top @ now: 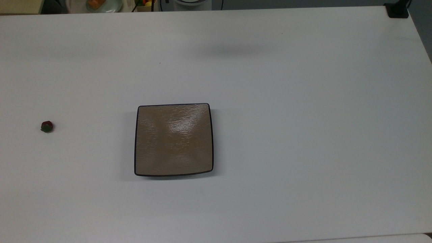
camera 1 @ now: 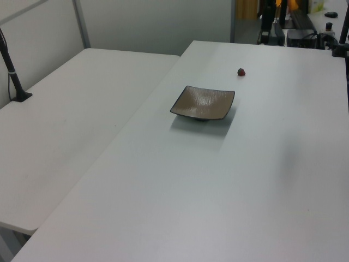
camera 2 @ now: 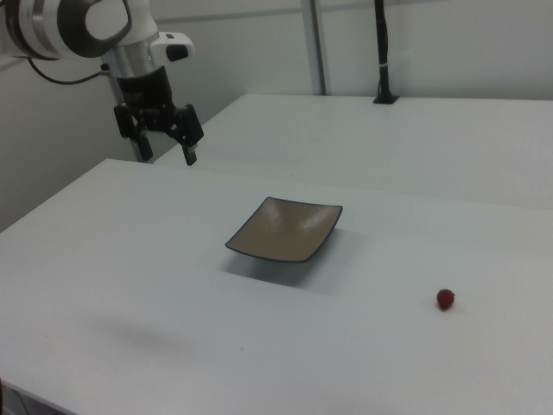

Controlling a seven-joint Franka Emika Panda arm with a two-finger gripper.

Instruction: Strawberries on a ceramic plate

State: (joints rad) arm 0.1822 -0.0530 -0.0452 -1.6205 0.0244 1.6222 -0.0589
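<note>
Currently the ceramic plate (top: 173, 140) sits flat on the white tabletop (top: 303, 118), somewhat toward the top view's left of centre. It is square with rounded corners, tan-brown and glossy, edged by a thin dark rim, and its surface carries nothing. In the left view the plate (camera 1: 203, 103) lies in the middle of the tabletop (camera 1: 218, 180); in the right view the plate (camera 2: 285, 229) lies likewise on the tabletop (camera 2: 173, 277), with its rim raised slightly above the surface.

One strawberry (top: 47, 126) rests on the tabletop well apart from the plate, close to the top view's left edge. It is red with a dark green cap and is far smaller than the plate. In the left view the strawberry (camera 1: 241, 71) lies beyond the plate and a little to the left view's right. In the right view the strawberry (camera 2: 445, 299) lies toward the right view's lower right, clear of the plate.

The gripper (camera 2: 166, 140) hangs in the air at the right view's upper left, above the tabletop and well apart from both plate and strawberry. Its two dark fingers (camera 2: 190, 153) stand apart with a clear gap between them, and they hold nothing.

A second white table (camera 1: 65, 125) adjoins the tabletop on the left view's left
</note>
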